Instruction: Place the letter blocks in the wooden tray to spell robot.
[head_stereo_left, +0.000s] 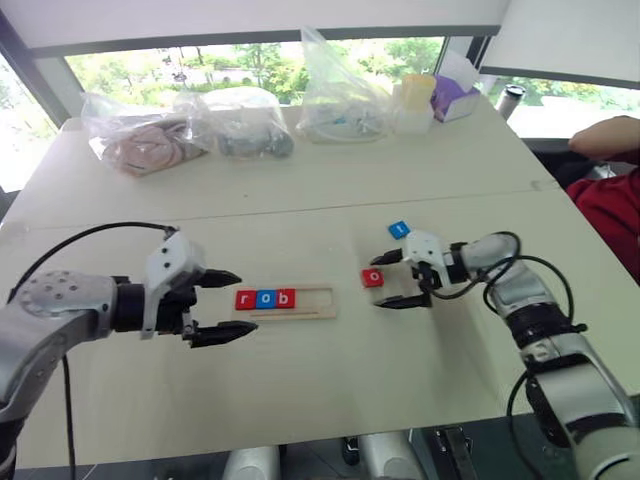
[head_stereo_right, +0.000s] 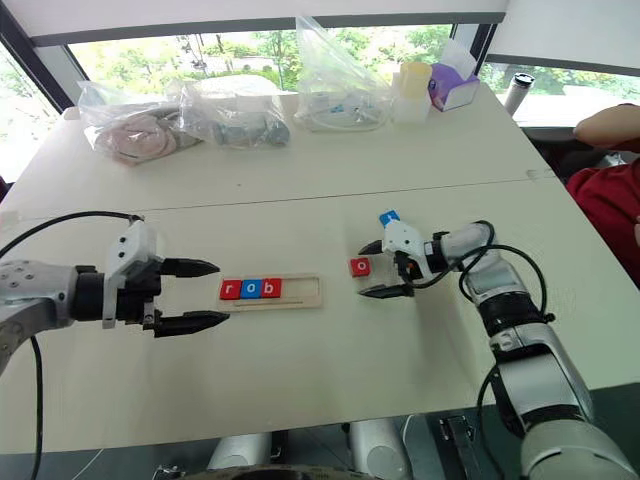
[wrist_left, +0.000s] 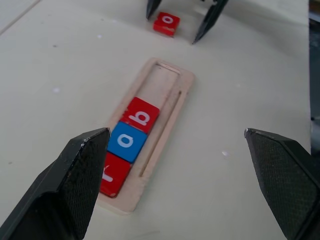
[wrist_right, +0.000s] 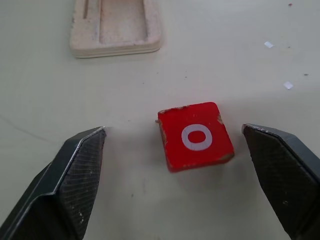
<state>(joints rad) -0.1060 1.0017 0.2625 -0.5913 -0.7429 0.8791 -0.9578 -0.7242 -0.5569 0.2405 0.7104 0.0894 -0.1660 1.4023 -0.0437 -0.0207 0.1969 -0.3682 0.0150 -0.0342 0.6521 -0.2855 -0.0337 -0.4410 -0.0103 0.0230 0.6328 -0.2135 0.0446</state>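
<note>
The wooden tray (head_stereo_left: 318, 299) lies mid-table with three letter blocks at its left end: red r (head_stereo_left: 245, 299), blue o (head_stereo_left: 266, 298), red b (head_stereo_left: 286, 298). The tray's right part is bare. Just left of the tray, my left gripper (head_stereo_left: 246, 301) hangs open and holds nothing. A red o block (head_stereo_left: 372, 277) lies flat on the table to the right of the tray. My right gripper (wrist_right: 174, 129) is open, one finger on each side of it, not touching. A blue block (head_stereo_left: 399, 229) lies just behind the right gripper, its letter unreadable.
Clear plastic bags (head_stereo_left: 243, 122) with contents, a purple tissue box (head_stereo_left: 455, 98) and a cup (head_stereo_left: 417, 100) line the table's far edge. A person's arm in red (head_stereo_left: 612, 200) is at the right edge. A seam (head_stereo_left: 300, 212) crosses the table.
</note>
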